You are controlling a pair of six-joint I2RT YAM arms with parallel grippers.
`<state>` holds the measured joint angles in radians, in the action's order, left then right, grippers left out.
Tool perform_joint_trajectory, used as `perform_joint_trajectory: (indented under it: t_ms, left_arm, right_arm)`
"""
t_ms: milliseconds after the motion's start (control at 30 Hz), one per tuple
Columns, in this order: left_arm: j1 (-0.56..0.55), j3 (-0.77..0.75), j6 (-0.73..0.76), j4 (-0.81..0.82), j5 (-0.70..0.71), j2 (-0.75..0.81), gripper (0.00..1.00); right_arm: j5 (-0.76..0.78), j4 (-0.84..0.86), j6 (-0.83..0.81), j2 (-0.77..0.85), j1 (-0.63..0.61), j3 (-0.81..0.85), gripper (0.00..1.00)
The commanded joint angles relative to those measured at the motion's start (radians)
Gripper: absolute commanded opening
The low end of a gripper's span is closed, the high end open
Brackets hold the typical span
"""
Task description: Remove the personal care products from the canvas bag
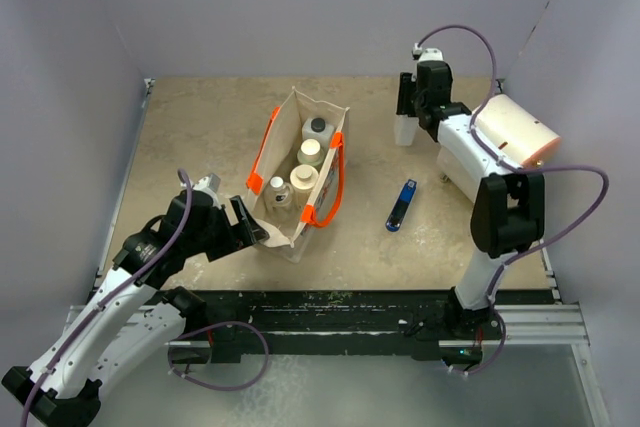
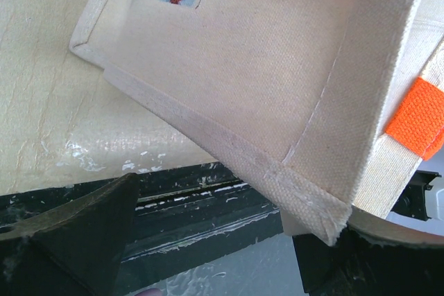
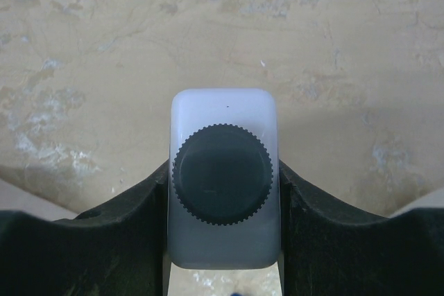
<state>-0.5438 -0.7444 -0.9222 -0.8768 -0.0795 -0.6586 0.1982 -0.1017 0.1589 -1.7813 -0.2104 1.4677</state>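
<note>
The canvas bag (image 1: 298, 175) stands open mid-table with orange handles. Inside it are a white bottle with a dark cap (image 1: 316, 128), two beige bottles with cream caps (image 1: 311, 152) and a small silver-capped one (image 1: 281, 192). My left gripper (image 1: 248, 226) is open at the bag's near left bottom corner. In the left wrist view the bag's corner (image 2: 305, 199) lies by the right finger of the left gripper (image 2: 222, 254). My right gripper (image 1: 408, 110) is at the back right, shut on a white squarish bottle (image 1: 404, 130) with a dark cap (image 3: 223, 174), gripper (image 3: 223, 206).
A flat blue stick-like object (image 1: 401, 205) lies on the table right of the bag. A big cream cylinder (image 1: 515, 132) sits behind the right arm by the right wall. A black rail (image 1: 330, 304) runs along the table's near edge. Walls close in the left, back and right.
</note>
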Motion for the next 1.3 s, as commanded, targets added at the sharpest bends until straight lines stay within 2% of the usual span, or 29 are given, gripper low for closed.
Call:
perform_joint_trajectory:
  t_ms: [0, 267, 500, 533, 700, 733, 833, 867, 967, 1100, 1200, 1267]
  left_arm:
    - [0.002, -0.009, 0.036, -0.024, -0.007, -0.004, 0.87]
    - [0.002, -0.009, 0.037, -0.025, -0.008, 0.004, 0.87]
    - [0.003, -0.009, 0.039, -0.024, -0.009, -0.002, 0.87]
    - [0.002, -0.009, 0.038, -0.024, -0.008, -0.002, 0.87]
    - [0.002, -0.009, 0.039, -0.024, -0.008, -0.002, 0.87]
    - [0.003, -0.009, 0.039, -0.024, -0.008, -0.002, 0.87]
    - [0.002, -0.009, 0.037, -0.025, -0.007, -0.004, 0.87]
    - [0.002, -0.009, 0.039, -0.024, -0.006, -0.005, 0.88]
    - [0.002, -0.009, 0.039, -0.023, -0.008, -0.009, 0.88]
    - [0.002, -0.01, 0.036, -0.025, -0.008, -0.016, 0.88]
    - [0.002, -0.012, 0.041, -0.028, -0.018, -0.022, 0.89]
    - [0.003, -0.012, 0.044, -0.029, -0.027, -0.027, 0.89]
  right_arm:
    - [-0.013, 0.218, -0.034, -0.02, 0.018, 0.14, 0.0]
    - [-0.021, 0.181, -0.044, -0.161, 0.034, 0.27, 0.0]
    - [-0.034, 0.229, -0.042, -0.159, 0.036, 0.22, 0.0]
    - [-0.028, 0.236, -0.043, -0.156, 0.036, 0.209, 0.04]
    - [-0.006, 0.202, -0.064, -0.149, 0.036, 0.212, 0.43]
    - [-0.006, 0.198, -0.067, -0.135, 0.036, 0.203, 0.55]
    - [0.03, 0.18, -0.066, -0.075, 0.036, 0.17, 0.74]
    - [0.061, 0.166, -0.065, -0.052, 0.036, 0.162, 0.77]
    - [0.031, 0.088, -0.004, 0.04, 0.03, 0.124, 0.8]
    - [-0.146, 0.045, 0.117, 0.229, 0.009, -0.053, 0.79]
    - [-0.147, 0.076, 0.162, 0.407, -0.122, -0.266, 0.77]
    - [-0.135, 0.07, 0.189, 0.484, -0.218, -0.344, 0.76]
